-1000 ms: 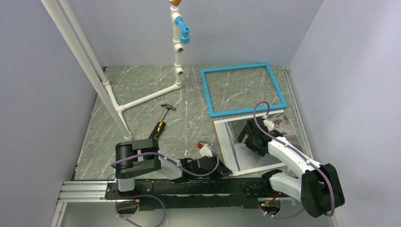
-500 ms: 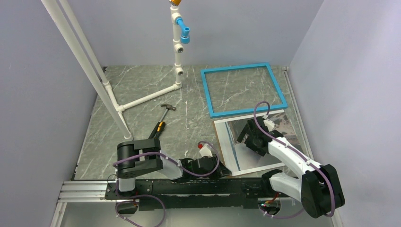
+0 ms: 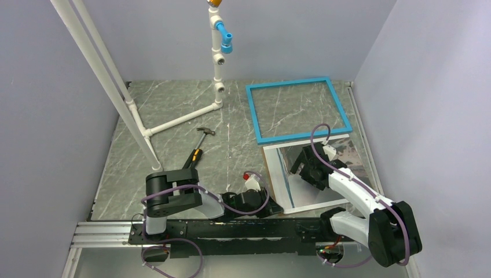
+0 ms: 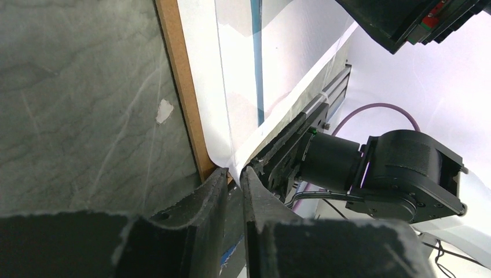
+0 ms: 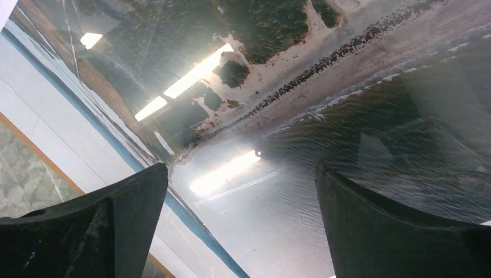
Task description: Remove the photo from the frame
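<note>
We see a turquoise frame [image 3: 288, 83], a grey photo [image 3: 298, 194] with dark blotches and white border, and a grey, white-veined marble table [image 3: 173, 116].

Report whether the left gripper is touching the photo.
Cannot tell. In the left wrist view, a corner of the photo reaches the slit between the nearly closed fingertips of the left gripper, but no pinch shows plainly.

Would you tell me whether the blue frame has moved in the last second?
No. The frame keeps the same gap from the white pipe stand.
</note>
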